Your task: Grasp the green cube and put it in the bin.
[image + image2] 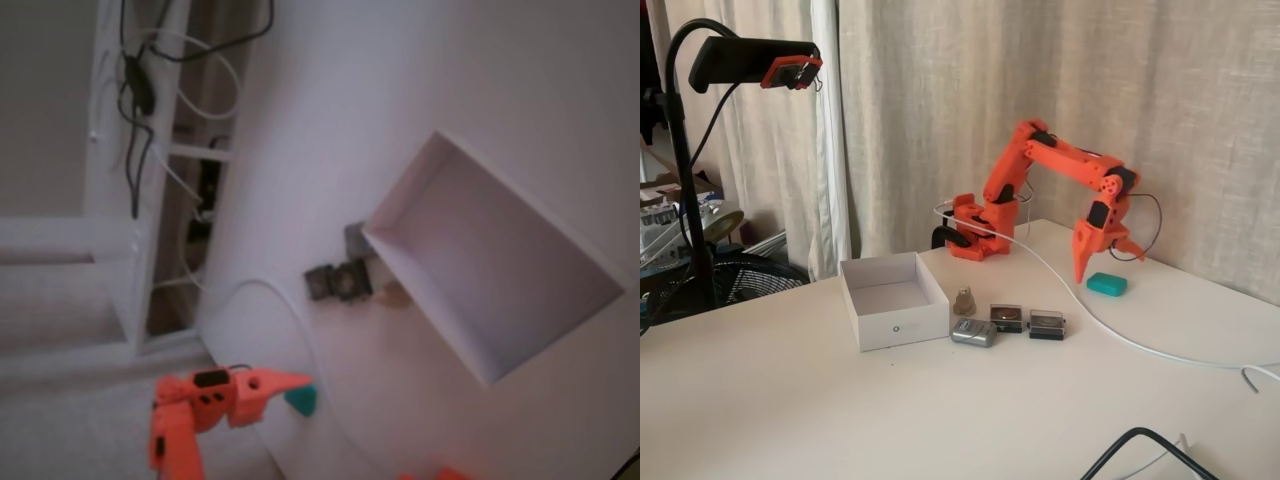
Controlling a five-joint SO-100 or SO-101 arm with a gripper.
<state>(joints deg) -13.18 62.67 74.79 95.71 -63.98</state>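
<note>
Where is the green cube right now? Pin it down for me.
In a fixed view the green cube lies on the table's right side, just right of and below the open gripper, beside the white cable and well clear of the bin.

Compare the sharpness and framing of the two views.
The fixed view from above is soft, tilted and dim; the green cube blurs beside the hand. The fixed view from the side is sharp and evenly lit, showing the bin clearly.
</note>
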